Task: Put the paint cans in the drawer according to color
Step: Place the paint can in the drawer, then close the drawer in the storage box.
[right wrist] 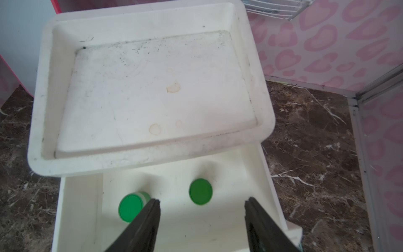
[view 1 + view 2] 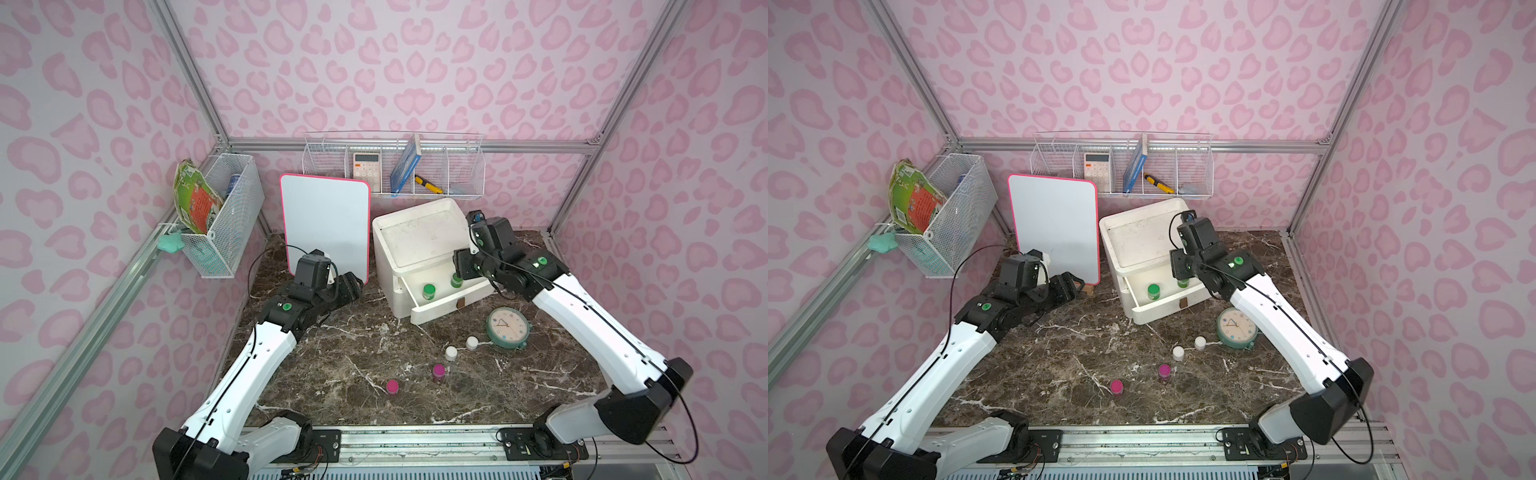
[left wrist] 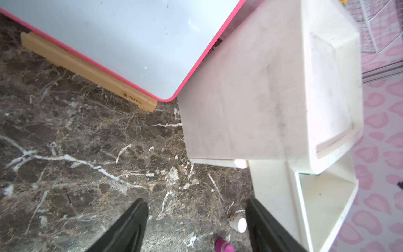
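Pink-patterned walls box in the marble table [image 2: 332,374], which is open across its near middle. Far back, a whiteboard [image 2: 324,224] leans beside the white cabinet [image 2: 419,232], whose drawer [image 2: 436,309] is pulled out, with a clock [image 2: 508,326] by its right corner. Two green paint cans [image 2: 429,291] sit in the drawer, the right one just under the right gripper [image 1: 202,199], jaws apart. White cans [image 2: 451,352] and pink cans [image 2: 392,386] stand on open marble, apart from the left gripper [image 3: 196,201], likewise spread and empty.

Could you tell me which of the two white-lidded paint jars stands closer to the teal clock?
The white-lidded jar just beside the round teal clock; the other white-lidded jar stands farther off, nearer a magenta-lidded jar.
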You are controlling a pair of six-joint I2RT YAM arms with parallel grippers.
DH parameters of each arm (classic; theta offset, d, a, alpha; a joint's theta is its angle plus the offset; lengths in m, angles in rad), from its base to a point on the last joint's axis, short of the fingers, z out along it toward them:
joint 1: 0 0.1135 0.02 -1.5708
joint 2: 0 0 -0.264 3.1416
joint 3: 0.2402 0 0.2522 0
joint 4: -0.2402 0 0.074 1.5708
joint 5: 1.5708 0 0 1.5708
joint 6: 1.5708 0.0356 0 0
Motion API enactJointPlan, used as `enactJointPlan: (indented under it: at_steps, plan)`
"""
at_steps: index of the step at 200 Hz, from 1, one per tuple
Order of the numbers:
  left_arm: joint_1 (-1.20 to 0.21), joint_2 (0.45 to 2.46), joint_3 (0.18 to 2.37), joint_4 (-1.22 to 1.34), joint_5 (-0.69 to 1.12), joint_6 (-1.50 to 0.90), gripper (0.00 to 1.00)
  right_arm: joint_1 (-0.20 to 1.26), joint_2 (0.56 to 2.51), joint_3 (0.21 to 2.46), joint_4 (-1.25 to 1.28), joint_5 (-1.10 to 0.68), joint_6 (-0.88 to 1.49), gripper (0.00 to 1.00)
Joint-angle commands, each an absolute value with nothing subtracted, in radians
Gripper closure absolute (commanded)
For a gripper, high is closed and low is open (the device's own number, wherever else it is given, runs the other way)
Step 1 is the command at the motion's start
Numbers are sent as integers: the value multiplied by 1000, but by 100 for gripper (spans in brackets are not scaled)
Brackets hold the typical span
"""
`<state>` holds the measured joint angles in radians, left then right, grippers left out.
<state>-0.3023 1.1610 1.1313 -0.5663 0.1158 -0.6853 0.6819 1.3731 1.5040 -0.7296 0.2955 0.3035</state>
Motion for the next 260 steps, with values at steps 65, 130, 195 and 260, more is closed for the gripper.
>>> enactJointPlan:
  at_steps: [65, 130, 195, 260]
  plan:
    - [-302, 1461, 1477, -562, 93, -741, 23, 897, 702, 600, 73, 354, 103, 34]
    - [-323, 1582, 1578, -545, 63, -745, 26, 781, 732, 333, 362, 279, 205, 35]
    - [-368, 1672, 1657, -544, 24, -685, 32, 658, 851, 321, 524, 71, 115, 36]
    - [-401, 1762, 1717, -545, 37, -685, 40, 656, 943, 337, 626, 65, 78, 38]
